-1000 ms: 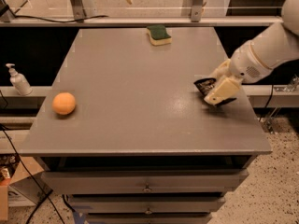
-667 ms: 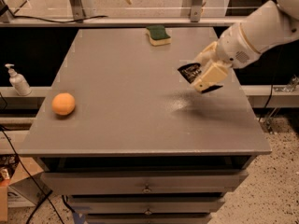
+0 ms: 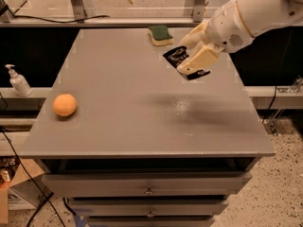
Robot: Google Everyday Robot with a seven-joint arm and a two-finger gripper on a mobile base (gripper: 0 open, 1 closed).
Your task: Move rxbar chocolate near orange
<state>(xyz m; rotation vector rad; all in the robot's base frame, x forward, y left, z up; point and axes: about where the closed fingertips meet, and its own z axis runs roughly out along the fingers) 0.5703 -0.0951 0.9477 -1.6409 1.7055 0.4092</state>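
The rxbar chocolate (image 3: 176,57), a flat black-wrapped bar with pale lettering, hangs in the air above the right middle of the grey table (image 3: 118,93). My gripper (image 3: 190,55) is shut on it, with cream fingers (image 3: 199,60) clamped across the bar. The arm comes in from the upper right. The orange (image 3: 64,105) sits on the table near its left edge, far to the left of the bar.
A green-and-yellow sponge (image 3: 160,34) lies at the back of the table, just behind the gripper. A soap dispenser bottle (image 3: 18,81) stands on a ledge left of the table. Drawers run below the table's front edge.
The gripper has lifted the rxbar chocolate off the table at the right edge and carried it up and to the left. The orange and sponge have not moved.
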